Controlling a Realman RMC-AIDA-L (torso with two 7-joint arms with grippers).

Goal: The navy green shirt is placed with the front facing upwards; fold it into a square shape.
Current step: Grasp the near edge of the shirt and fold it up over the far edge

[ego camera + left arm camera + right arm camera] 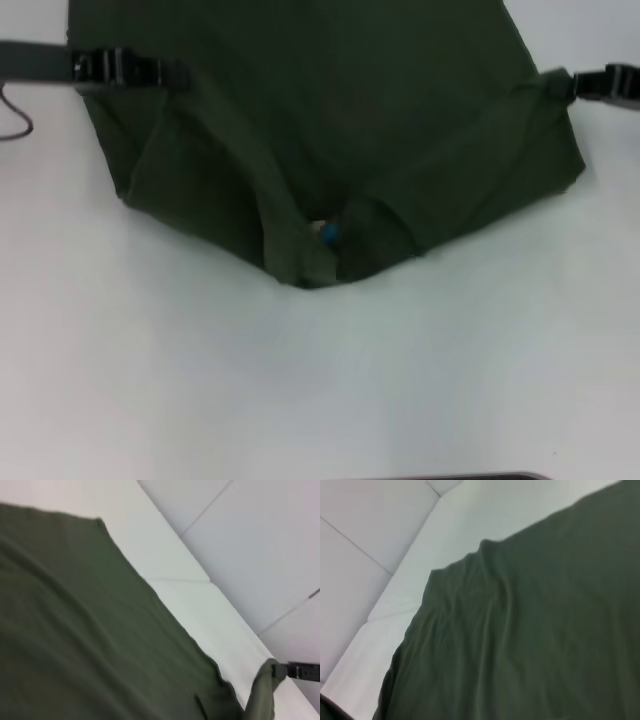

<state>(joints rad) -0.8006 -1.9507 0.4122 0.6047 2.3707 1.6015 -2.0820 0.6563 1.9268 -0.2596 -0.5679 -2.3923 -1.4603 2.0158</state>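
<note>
Across the upper frame, we held the navy green shirt (330, 120) over the white worktop (320, 380), left gripper (165, 73) and right gripper (570, 85) each clamped on its edge; the square fold looked barely begun.

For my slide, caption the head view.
Left tool and right tool pinch opposite edges of the navy green shirt on the white table.

A plain robot test bench, it seems, more lab than home. The table (330, 380) is bare white, spreading from 3 to 9 o'clock with nothing domestic on it. Beyond its edge the left wrist view shows pale grey floor (260, 545) in large panels with thin seams. A thin dark cable (15, 115) loops at 9 o'clock.
</note>
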